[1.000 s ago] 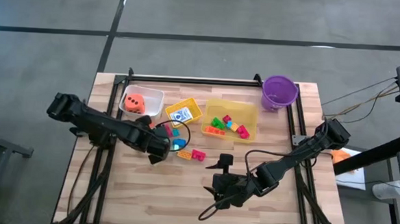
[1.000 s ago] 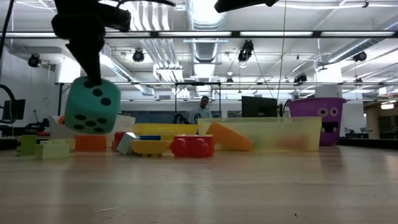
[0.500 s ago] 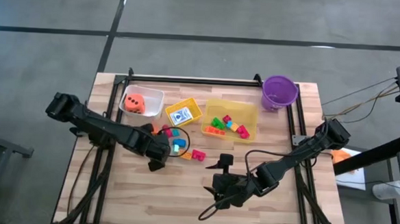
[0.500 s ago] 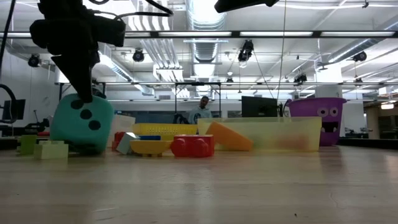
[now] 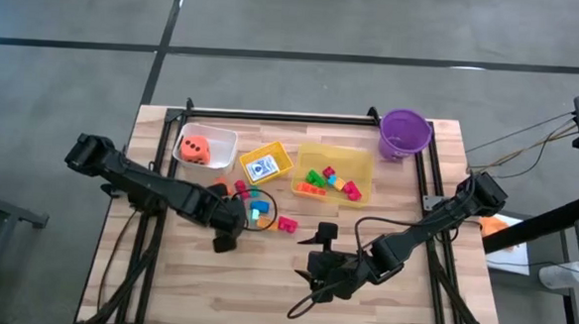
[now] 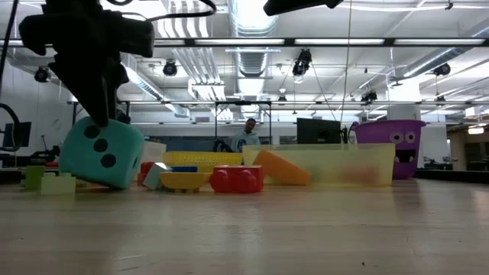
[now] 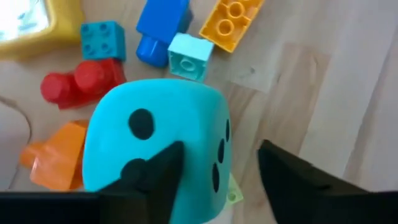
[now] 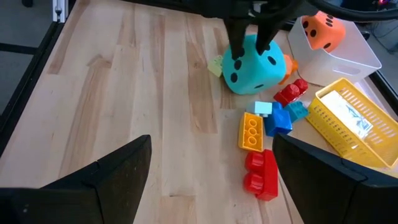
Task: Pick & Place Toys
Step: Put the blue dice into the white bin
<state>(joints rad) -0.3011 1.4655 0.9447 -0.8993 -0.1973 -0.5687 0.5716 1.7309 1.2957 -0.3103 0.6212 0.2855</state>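
Observation:
The teal dotted die sits tilted on the table left of centre, one lower edge on a pale green brick. My left gripper stands open over its top edge, pointing down. Loose bricks, red, blue and orange, lie just beyond it. An orange die lies in a clear bin. A card box lies in a yellow basket. My right gripper hovers open over the near middle of the table. My left gripper comes at the die's upper edge from above, fingers pointing down. One finger lies over the dotted face, and the other stands clear beside it. Whether the first finger touches the die, I cannot tell. The die rests on the table.
A clear yellow bin with several bricks stands at the far middle, with a purple bucket at the far right. A pink brick lies between the two grippers. Bare wood runs along the near edge.
My left gripper has come down with the teal die and tipped more steeply. The die, which hung clear of the table a second ago, now rests on it beside the loose bricks and has rolled so that its three-dot face shows. My right arm has kept still.

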